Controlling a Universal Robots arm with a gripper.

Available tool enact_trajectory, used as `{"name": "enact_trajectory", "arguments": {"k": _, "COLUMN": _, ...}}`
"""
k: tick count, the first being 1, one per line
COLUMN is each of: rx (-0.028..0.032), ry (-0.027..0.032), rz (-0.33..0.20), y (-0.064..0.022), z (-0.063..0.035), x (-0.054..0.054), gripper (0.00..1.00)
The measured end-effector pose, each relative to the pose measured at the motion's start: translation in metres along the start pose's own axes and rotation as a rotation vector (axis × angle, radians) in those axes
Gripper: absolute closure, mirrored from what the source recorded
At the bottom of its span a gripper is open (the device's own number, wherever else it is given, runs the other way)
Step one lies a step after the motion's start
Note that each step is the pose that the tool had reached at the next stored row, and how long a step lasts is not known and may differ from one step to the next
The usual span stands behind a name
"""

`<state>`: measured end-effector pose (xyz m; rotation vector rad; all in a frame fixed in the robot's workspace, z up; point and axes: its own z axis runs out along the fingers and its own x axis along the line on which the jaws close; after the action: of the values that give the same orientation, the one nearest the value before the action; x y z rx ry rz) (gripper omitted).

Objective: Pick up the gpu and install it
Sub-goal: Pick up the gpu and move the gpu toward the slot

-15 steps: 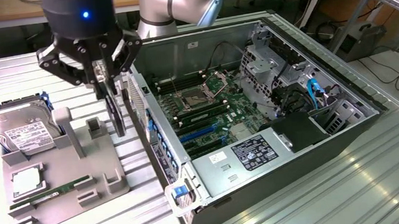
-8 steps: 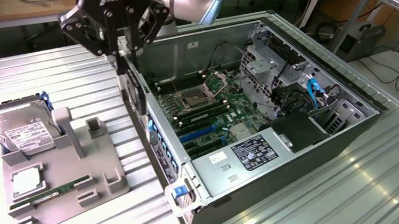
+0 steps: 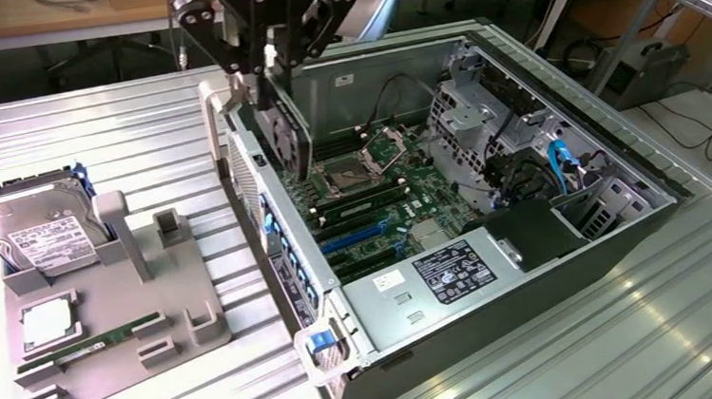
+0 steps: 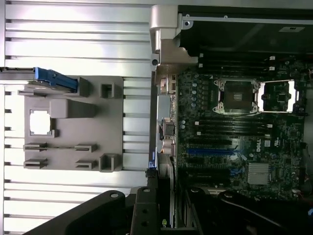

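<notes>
tool [image 3: 273, 73] clamped on gpu [image 3: 285, 129] | upper centre, exterior view, held edge-on over open case [image 3: 497, 369] | upright — likely so its edge faces motherboard [image 3: 395, 206] slots

Robotics lab or workshop, ribbed aluminium counter [image 3: 110, 133], opened computer tower [image 3: 520, 339], grey parts fixture [image 3: 200, 317], cable-strewn workbenches [image 3: 12, 26] behind

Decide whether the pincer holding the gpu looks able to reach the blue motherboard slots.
Probably yes: the pincer holds the gpu edge-on over the open case, and nothing stands above the blue slots; cables lie off toward the exterior view's right.
</notes>
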<state>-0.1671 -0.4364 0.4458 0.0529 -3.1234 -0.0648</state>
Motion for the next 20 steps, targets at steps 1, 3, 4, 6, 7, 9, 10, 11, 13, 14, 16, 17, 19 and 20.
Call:
{"name": "enact_trajectory", "arguments": {"k": 1, "rx": -0.0002, "ry": 0.0016, "rz": 0.0, "y": -0.0002, "z": -0.0001, "x": -0.005, "gripper": 0.74}}
{"name": "enact_trajectory", "arguments": {"k": 3, "rx": -0.0013, "ry": 0.0038, "rz": 0.0, "y": -0.0006, "z": -0.0002, "x": -0.017, "gripper": 0.74}}
{"name": "enact_trajectory", "arguments": {"k": 4, "rx": -0.0018, "ry": 0.0043, "rz": 0.0, "y": -0.0009, "z": 0.0003, "x": -0.025, "gripper": 0.74}}
{"name": "enact_trajectory", "arguments": {"k": 6, "rx": -0.0018, "ry": 0.0047, "rz": 0.0, "y": -0.0013, "z": 0.0016, "x": -0.037, "gripper": 0.74}}
{"name": "enact_trajectory", "arguments": {"k": 7, "rx": -0.0018, "ry": 0.0048, "rz": 0.0, "y": -0.0015, "z": 0.0023, "x": -0.041, "gripper": 0.74}}
{"name": "enact_trajectory", "arguments": {"k": 9, "rx": -0.0017, "ry": 0.005, "rz": 0.0, "y": -0.0019, "z": 0.0036, "x": -0.051, "gripper": 0.74}}
{"name": "enact_trajectory", "arguments": {"k": 10, "rx": -0.0018, "ry": 0.005, "rz": 0.0, "y": -0.0021, "z": 0.0046, "x": -0.057, "gripper": 0.74}}
{"name": "enact_trajectory", "arguments": {"k": 11, "rx": -0.0018, "ry": 0.0051, "rz": 0.0, "y": -0.0023, "z": 0.0057, "x": -0.062, "gripper": 0.74}}
{"name": "enact_trajectory", "arguments": {"k": 13, "rx": -0.0018, "ry": 0.0051, "rz": 0.0, "y": -0.0028, "z": 0.0077, "x": -0.071, "gripper": 0.74}}
{"name": "enact_trajectory", "arguments": {"k": 14, "rx": -0.0017, "ry": 0.0052, "rz": 0.0, "y": -0.003, "z": 0.0088, "x": -0.076, "gripper": 0.74}}
{"name": "enact_trajectory", "arguments": {"k": 16, "rx": -0.0018, "ry": 0.0052, "rz": 0.0, "y": -0.0035, "z": 0.0119, "x": -0.089, "gripper": 0.74}}
{"name": "enact_trajectory", "arguments": {"k": 17, "rx": -0.0017, "ry": 0.0052, "rz": 0.0, "y": -0.0038, "z": 0.0134, "x": -0.095, "gripper": 0.74}}
{"name": "enact_trajectory", "arguments": {"k": 19, "rx": -0.0018, "ry": 0.0052, "rz": 0.0, "y": -0.0046, "z": 0.0177, "x": -0.108, "gripper": 0.74}}
{"name": "enact_trajectory", "arguments": {"k": 20, "rx": -0.0018, "ry": 0.0052, "rz": 0.0, "y": -0.0049, "z": 0.0196, "x": -0.111, "gripper": 0.74}}
